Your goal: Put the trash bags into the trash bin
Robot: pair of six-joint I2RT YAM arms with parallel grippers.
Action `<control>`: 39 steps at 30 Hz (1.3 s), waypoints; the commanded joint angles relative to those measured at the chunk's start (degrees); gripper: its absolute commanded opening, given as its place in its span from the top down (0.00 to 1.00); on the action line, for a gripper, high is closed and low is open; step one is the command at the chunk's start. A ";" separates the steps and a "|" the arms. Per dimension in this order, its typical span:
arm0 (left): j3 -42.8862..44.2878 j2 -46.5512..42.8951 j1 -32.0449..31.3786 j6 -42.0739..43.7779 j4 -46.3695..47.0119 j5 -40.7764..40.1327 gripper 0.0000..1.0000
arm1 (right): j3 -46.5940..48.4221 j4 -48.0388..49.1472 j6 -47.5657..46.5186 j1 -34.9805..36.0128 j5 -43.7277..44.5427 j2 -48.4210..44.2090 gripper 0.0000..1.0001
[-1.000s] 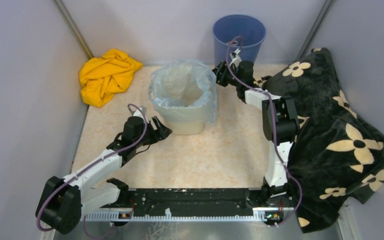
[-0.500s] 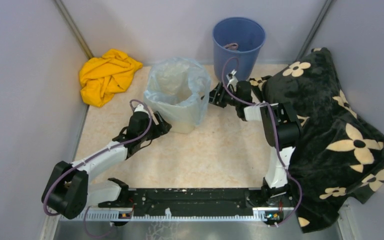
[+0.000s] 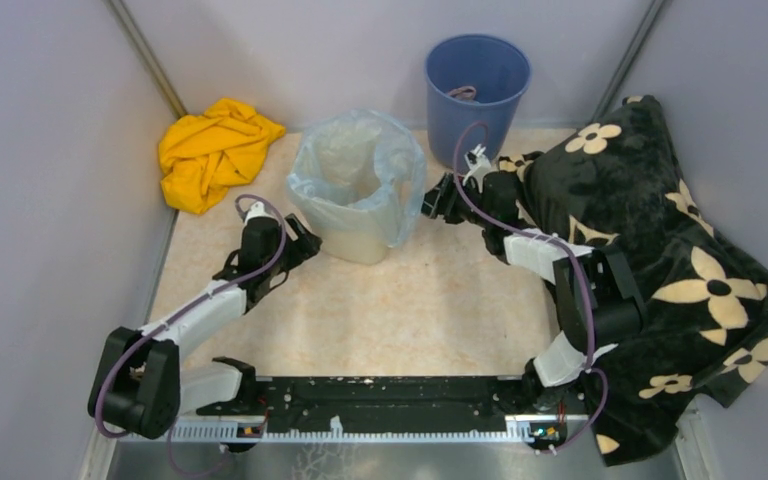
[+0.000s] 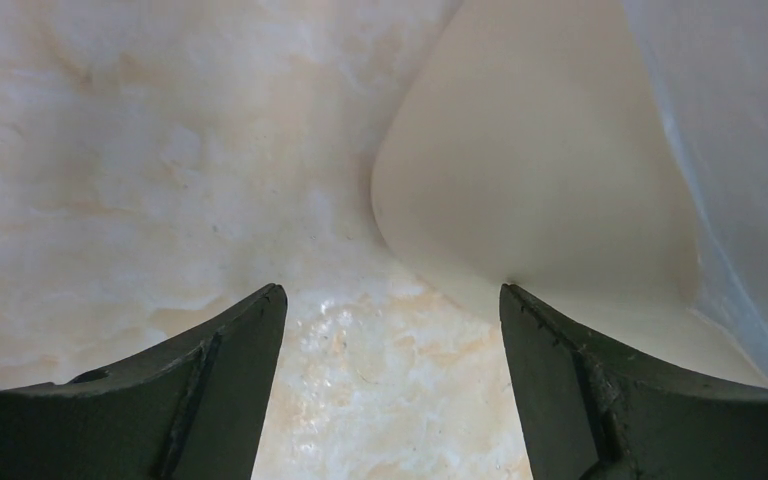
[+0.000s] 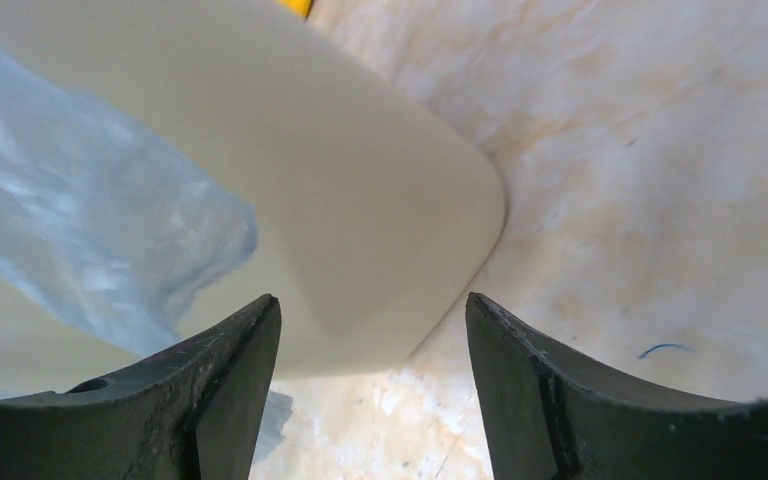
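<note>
The cream trash bin (image 3: 358,238) stands mid-table with a pale-blue trash bag (image 3: 392,190) lining it and folded over its rim. My left gripper (image 3: 303,240) is low beside the bin's left base, open and empty; its wrist view shows the bin wall (image 4: 530,180) and bag edge (image 4: 740,150) just ahead. My right gripper (image 3: 430,203) is open and empty by the bin's right side. In the right wrist view the bin (image 5: 360,230) and the hanging bag (image 5: 90,240) lie in front of the gripper (image 5: 372,305).
A blue bucket (image 3: 477,80) stands at the back, with the right arm's cable near it. A yellow cloth (image 3: 210,150) lies at the back left. A black flowered blanket (image 3: 680,260) covers the right side. Grey walls enclose the table.
The bin with the bag shifted slightly left. My left gripper drew back left and opened a little. My right arm moved toward the front and toward the bin's right side.
</note>
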 commanded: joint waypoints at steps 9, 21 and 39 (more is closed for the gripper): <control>2.44 1.69 4.02 0.22 3.50 0.79 0.16 | 14.69 9.21 6.28 -4.60 4.61 11.59 0.32; -4.66 -5.13 3.97 -4.52 4.22 12.23 0.17 | 18.49 47.15 26.99 -3.84 -5.68 31.23 0.32; 1.58 2.81 3.97 -3.63 5.52 10.96 0.17 | 14.39 50.74 25.29 0.91 -12.10 30.60 0.32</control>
